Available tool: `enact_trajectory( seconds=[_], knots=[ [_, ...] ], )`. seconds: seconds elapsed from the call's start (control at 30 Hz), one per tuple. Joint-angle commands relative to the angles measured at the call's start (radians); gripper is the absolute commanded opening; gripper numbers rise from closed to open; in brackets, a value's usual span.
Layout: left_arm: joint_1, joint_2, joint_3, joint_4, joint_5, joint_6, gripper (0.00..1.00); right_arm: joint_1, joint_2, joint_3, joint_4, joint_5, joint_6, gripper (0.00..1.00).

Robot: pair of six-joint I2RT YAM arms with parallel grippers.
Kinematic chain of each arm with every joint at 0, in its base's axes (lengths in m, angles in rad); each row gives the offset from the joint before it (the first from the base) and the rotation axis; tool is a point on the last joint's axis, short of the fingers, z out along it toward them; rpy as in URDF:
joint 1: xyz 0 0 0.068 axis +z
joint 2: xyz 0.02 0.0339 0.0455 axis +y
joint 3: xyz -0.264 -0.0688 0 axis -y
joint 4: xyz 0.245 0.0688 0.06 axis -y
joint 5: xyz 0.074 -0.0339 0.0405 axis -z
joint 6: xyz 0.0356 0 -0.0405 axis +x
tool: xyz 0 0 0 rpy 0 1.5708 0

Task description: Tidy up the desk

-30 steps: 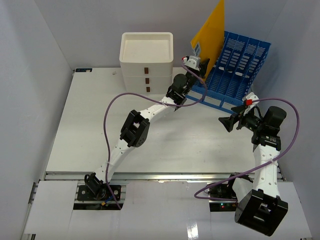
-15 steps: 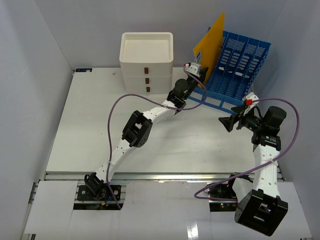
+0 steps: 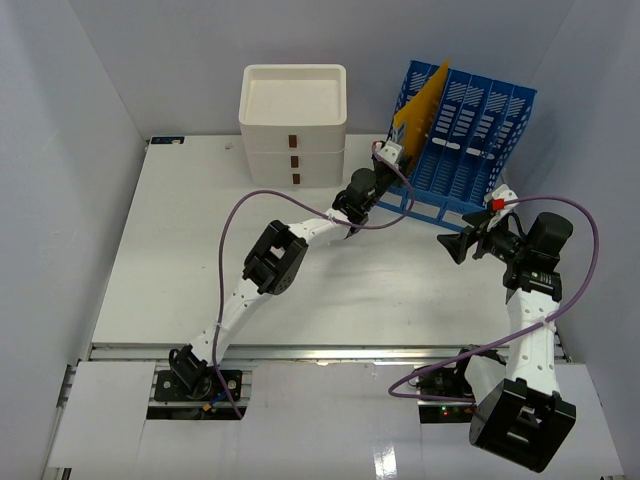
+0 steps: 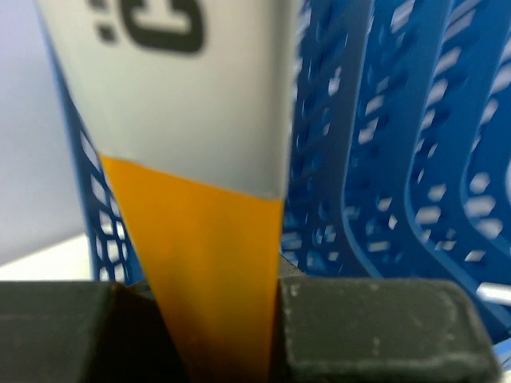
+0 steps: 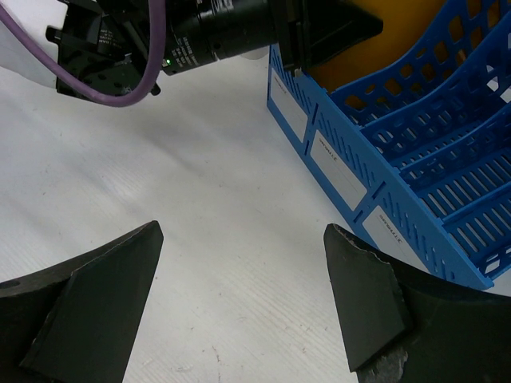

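The desk (image 3: 180, 260) is a large white tabletop. A blue slotted file rack (image 3: 470, 130) stands at its back right. My left gripper (image 3: 395, 150) is shut on an orange folder (image 3: 420, 100) with a white label, which stands in the rack's leftmost slot. In the left wrist view the folder (image 4: 207, 263) is pinched between the pads with the rack (image 4: 383, 159) behind it. My right gripper (image 3: 447, 243) is open and empty, over the desk in front of the rack; its view shows the rack (image 5: 399, 159), the desk (image 5: 200, 239) and the left gripper (image 5: 319, 32).
A white three-drawer box (image 3: 294, 125) with an open top stands at the back, left of the rack. Grey walls close in the desk on three sides. A metal rail (image 3: 300, 352) runs along the front edge. Purple cables loop off both arms.
The left gripper has lowered the orange folder down into the rack's leftmost slot, and the rack has tilted slightly. The right arm has not moved.
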Motion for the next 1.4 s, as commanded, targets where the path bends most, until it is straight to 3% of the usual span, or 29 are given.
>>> enact_trajectory(
  seconds=[0.0,0.03,0.13,0.33,0.57,0.7,0.77,0.9,0.97,1.23,1.37],
  knots=[
    [-0.012,-0.122,-0.022,-0.016,0.038,0.024,0.3,-0.006,-0.011,-0.001,0.025,-0.014,0.01,0.88],
    [-0.013,-0.122,-0.018,-0.022,0.034,0.024,0.44,-0.006,-0.011,-0.001,0.025,-0.013,0.01,0.88],
    [-0.015,-0.119,0.016,-0.053,0.026,0.022,0.68,-0.006,-0.01,-0.001,0.025,-0.011,0.008,0.88],
    [-0.024,-0.165,0.076,-0.09,0.025,0.04,0.86,-0.006,-0.005,-0.003,0.025,-0.014,0.004,0.88],
    [-0.032,-0.401,-0.07,-0.085,0.027,0.094,0.96,-0.006,0.01,-0.006,0.022,-0.054,-0.003,0.9],
    [-0.032,-0.689,-0.385,-0.078,0.05,0.105,0.98,-0.006,0.017,-0.007,0.019,-0.055,-0.002,0.98],
    [-0.032,-0.8,-0.508,-0.09,0.041,0.091,0.98,-0.009,0.012,-0.007,0.017,-0.042,-0.001,0.91],
    [-0.031,-1.112,-0.801,-0.238,0.01,0.05,0.98,-0.01,0.001,-0.007,0.015,-0.017,0.0,0.9],
    [-0.026,-1.302,-0.946,-0.391,-0.002,0.027,0.98,-0.012,0.004,-0.005,0.013,-0.007,0.01,0.9],
    [0.001,-1.782,-1.305,-0.78,-0.069,-0.105,0.98,-0.019,0.062,0.061,-0.087,0.089,0.072,0.9],
    [0.006,-1.935,-1.441,-0.921,-0.07,-0.115,0.98,-0.02,0.06,0.081,-0.151,0.168,0.069,0.9]
  ],
)
